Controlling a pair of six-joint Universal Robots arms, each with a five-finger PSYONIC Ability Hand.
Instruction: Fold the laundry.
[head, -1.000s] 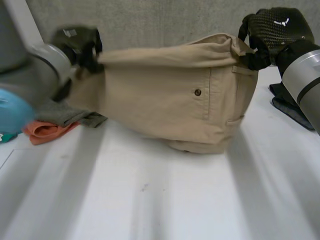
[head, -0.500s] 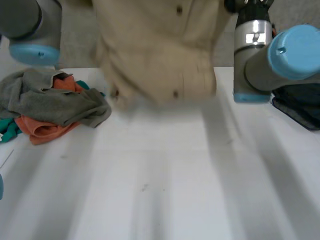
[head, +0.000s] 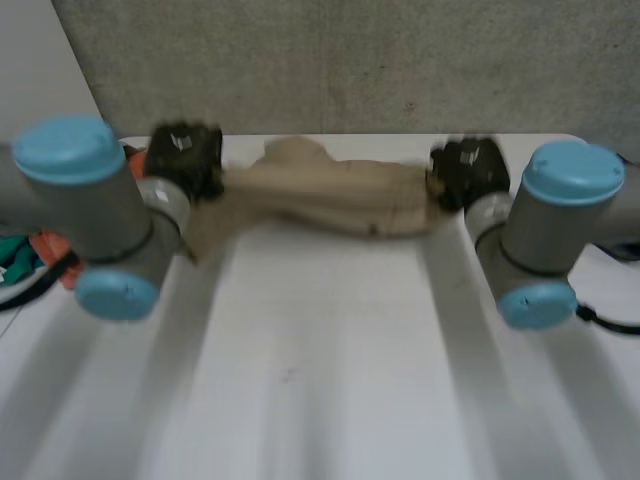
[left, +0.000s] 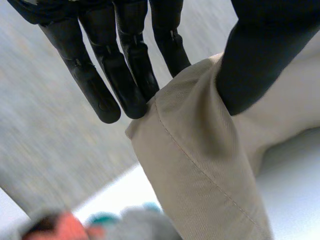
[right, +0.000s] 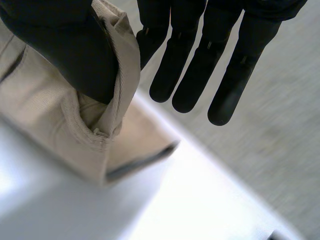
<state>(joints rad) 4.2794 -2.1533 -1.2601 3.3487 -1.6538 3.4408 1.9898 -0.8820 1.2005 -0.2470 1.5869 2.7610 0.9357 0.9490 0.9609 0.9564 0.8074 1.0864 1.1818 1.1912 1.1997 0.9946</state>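
Observation:
A pair of tan trousers (head: 340, 195) hangs stretched between my two hands, low over the far edge of the white table (head: 320, 350). My left hand (head: 185, 160) holds its left end. In the left wrist view the thumb (left: 260, 55) presses a hemmed edge of the tan cloth (left: 200, 165) against the straight fingers. My right hand (head: 465, 170) holds the other end. There the thumb (right: 65, 45) pins a bunched seam of the trousers (right: 45, 125) against the nearest finger, and the other fingers stand straight.
A pile of orange, green and grey clothes (head: 40, 250) lies at the table's left side, partly behind my left arm. It appears past the trousers as orange cloth (left: 50, 227). A grey wall (head: 350, 60) stands right behind the table.
The trousers were held high and close to the camera. Both arms have reached forward and down, and the cloth now hangs stretched low at the table's far edge.

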